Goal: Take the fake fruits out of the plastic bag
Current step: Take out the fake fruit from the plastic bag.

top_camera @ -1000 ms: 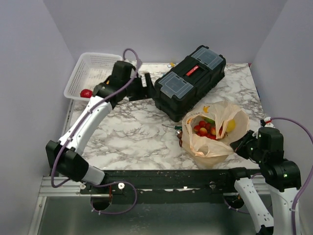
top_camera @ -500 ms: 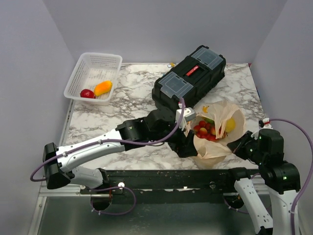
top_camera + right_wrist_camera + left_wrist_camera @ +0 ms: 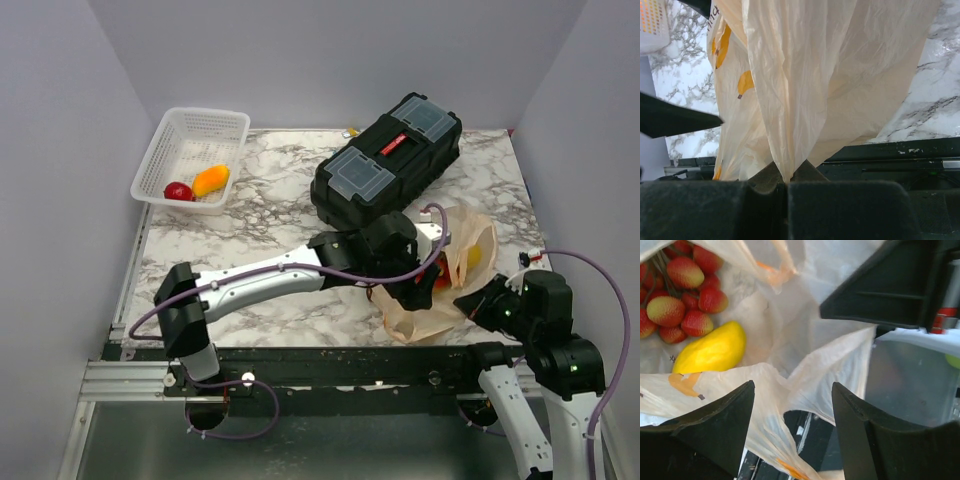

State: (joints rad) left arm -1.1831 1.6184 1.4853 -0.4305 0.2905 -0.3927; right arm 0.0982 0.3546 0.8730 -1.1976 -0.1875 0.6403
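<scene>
- The yellow oval plastic fruit (image 3: 710, 351) and the bunch of red plastic berries (image 3: 682, 292) lie deep inside the thin pale-orange plastic bag (image 3: 810, 365). The bag sits at about 4 o'clock on the marble tabletop (image 3: 250, 250).
- The right hand (image 3: 785, 184) is pinched tight on the bag's edge, most likely to hold the mouth up and open.
- The left hand (image 3: 791, 390) is spread wide over the bag's mouth and touches no fruit. The yellow fruit is near it at 2 o'clock, with the berries just beyond.
- Far off at 10 o'clock on the tabletop, a white mesh basket (image 3: 205, 113) has an orange fruit (image 3: 210, 180) and a red fruit (image 3: 178, 190) in it.
</scene>
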